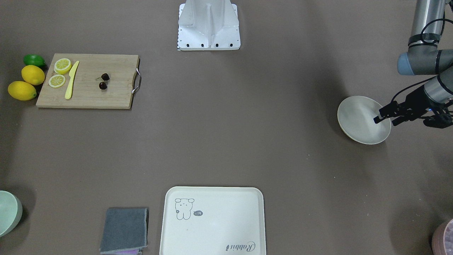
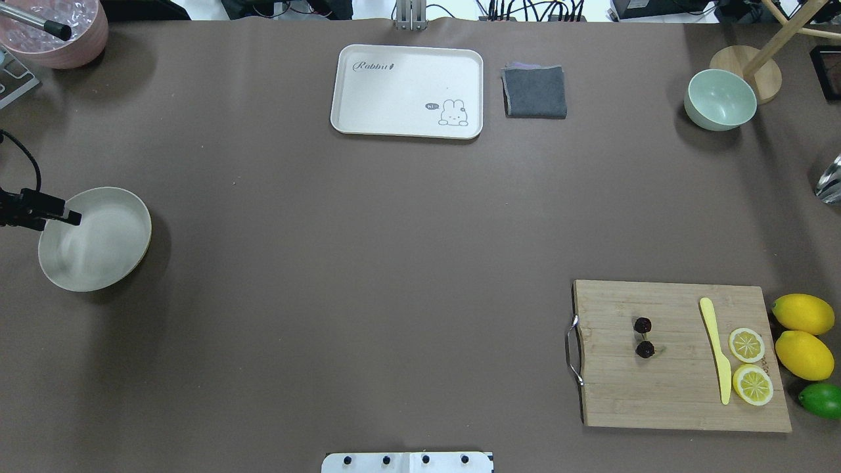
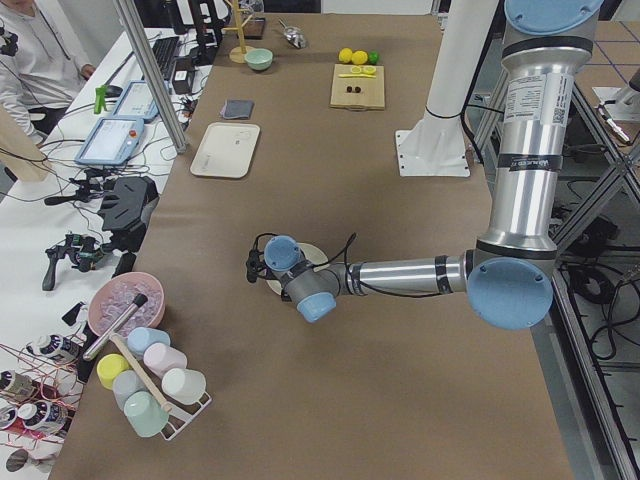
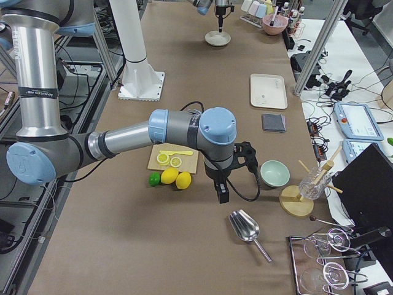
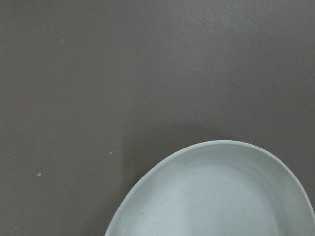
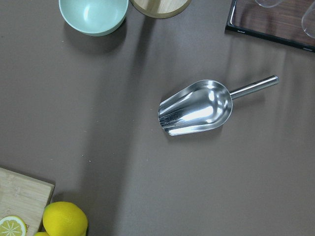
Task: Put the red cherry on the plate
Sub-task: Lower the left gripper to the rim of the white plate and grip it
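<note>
The red cherry (image 1: 103,85) (image 2: 645,349), a pair of dark cherries, lies on a wooden cutting board (image 1: 88,95) on the robot's right side. The plate (image 1: 359,118) (image 2: 98,246) sits far off on the robot's left and looks slightly tilted. My left gripper (image 1: 385,121) (image 2: 66,217) is at its rim, one finger over the inside, wide open. The left wrist view shows only the plate (image 5: 216,196). My right gripper (image 4: 222,195) hangs over the table beyond the lemons, far from the cherry, and it is wide open.
On the board lie lemon slices (image 1: 62,66) and a yellow knife (image 1: 72,79); whole lemons (image 1: 33,74) and a lime (image 1: 34,60) sit beside it. A rabbit tray (image 1: 212,221), grey cloth (image 1: 124,230), green bowl (image 2: 720,100) and metal scoop (image 6: 195,108) lie farther out.
</note>
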Motion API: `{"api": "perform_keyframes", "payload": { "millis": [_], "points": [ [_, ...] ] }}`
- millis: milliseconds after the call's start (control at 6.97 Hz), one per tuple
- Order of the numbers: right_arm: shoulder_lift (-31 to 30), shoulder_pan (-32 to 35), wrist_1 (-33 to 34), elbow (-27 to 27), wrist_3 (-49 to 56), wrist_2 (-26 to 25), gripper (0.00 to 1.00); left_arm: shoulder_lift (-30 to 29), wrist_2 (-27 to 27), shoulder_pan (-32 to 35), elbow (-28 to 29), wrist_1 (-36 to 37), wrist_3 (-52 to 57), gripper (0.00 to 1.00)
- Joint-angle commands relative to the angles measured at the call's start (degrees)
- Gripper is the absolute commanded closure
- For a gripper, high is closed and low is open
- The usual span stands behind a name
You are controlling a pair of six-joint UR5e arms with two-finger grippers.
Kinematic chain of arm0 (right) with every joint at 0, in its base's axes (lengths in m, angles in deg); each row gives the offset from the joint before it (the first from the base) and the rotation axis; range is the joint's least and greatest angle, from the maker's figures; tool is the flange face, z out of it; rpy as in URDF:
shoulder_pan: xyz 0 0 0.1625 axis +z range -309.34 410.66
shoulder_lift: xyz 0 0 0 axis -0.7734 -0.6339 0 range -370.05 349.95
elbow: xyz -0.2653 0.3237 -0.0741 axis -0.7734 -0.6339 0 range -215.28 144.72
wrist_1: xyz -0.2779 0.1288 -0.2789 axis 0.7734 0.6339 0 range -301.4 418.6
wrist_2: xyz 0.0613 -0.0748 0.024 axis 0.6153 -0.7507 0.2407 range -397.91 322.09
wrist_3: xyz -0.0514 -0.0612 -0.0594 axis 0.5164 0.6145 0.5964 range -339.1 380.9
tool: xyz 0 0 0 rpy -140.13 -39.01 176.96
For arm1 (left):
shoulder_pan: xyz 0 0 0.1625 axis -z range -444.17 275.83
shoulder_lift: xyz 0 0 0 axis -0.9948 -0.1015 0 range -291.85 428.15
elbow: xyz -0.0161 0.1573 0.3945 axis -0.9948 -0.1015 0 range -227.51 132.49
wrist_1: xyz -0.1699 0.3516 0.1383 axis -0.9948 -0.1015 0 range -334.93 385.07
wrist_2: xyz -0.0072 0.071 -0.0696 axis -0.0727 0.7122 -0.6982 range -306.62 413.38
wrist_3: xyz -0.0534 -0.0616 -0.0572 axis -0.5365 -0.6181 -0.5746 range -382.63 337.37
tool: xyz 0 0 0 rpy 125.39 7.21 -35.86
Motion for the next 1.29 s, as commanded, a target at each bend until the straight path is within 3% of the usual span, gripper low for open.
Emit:
{"api": "perform_keyframes", "payload": {
  "millis": [0, 431, 861, 1149],
  "points": [
    [-0.1, 0.0, 0.0, 0.0, 0.0, 0.0, 0.00, 3.1, -2.1, -0.1, 0.2, -4.1, 0.2, 0.05],
    [-0.2, 0.0, 0.0, 0.0, 0.1, 0.0, 0.00, 5.9, -3.3, -0.1, 2.1, -7.4, 2.5, 0.05],
    [-0.4, 0.0, 0.0, 0.0, 0.4, 0.0, 0.00, 4.9, -2.5, -0.1, 3.8, -8.2, 2.7, 0.20],
    [-0.4, 0.0, 0.0, 0.0, 0.4, 0.0, 0.00, 4.4, -2.5, -0.1, 4.0, -8.0, 2.5, 0.60]
  ]
}}
